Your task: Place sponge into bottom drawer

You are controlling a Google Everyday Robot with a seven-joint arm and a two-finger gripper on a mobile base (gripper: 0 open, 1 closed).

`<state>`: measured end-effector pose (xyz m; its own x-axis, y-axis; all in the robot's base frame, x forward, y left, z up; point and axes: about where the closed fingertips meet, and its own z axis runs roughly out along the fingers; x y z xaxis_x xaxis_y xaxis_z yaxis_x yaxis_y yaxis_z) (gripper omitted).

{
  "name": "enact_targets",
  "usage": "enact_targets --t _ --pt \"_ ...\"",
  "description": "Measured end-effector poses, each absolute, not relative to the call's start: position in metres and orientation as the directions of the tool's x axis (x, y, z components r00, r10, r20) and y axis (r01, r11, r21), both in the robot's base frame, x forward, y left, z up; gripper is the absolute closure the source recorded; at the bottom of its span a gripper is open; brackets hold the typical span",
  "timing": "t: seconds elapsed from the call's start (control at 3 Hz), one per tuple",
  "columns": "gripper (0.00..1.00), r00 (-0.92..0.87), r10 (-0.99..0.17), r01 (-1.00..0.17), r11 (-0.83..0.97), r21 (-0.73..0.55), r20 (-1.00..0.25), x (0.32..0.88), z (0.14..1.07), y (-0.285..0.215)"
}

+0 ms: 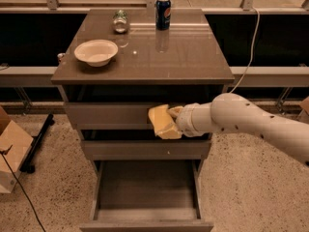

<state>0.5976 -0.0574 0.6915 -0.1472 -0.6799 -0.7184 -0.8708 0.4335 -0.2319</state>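
The bottom drawer (147, 190) is pulled out toward the camera, and its plain inside is open to view. Above it, the middle drawer (145, 150) and the top drawer (108, 114) are closed. The white arm (251, 124) comes in from the right, and its gripper (171, 120) holds the sponge (161, 123) between the fingers, in the air in front of the top drawer's front, higher than the open drawer. The sponge is pale yellow and a little tilted. On the brown surface (183, 57) a white bowl (95, 51) stands near the left edge. Farther back are a green soda can lying on its side and a blue soda can (163, 13), apart from each other
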Motion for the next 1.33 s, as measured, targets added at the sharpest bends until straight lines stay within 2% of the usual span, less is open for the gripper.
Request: enact_targets --t 0.67,1.33 --pt "1.00 -0.109 -0.710 -0.907 0.358 -0.223 -0.695 0.591 0.644 -0.036" --pt "1.00 -0.167 -0.673 -0.953 0.298 -0.057 -0.721 0.561 0.524 -0.015"
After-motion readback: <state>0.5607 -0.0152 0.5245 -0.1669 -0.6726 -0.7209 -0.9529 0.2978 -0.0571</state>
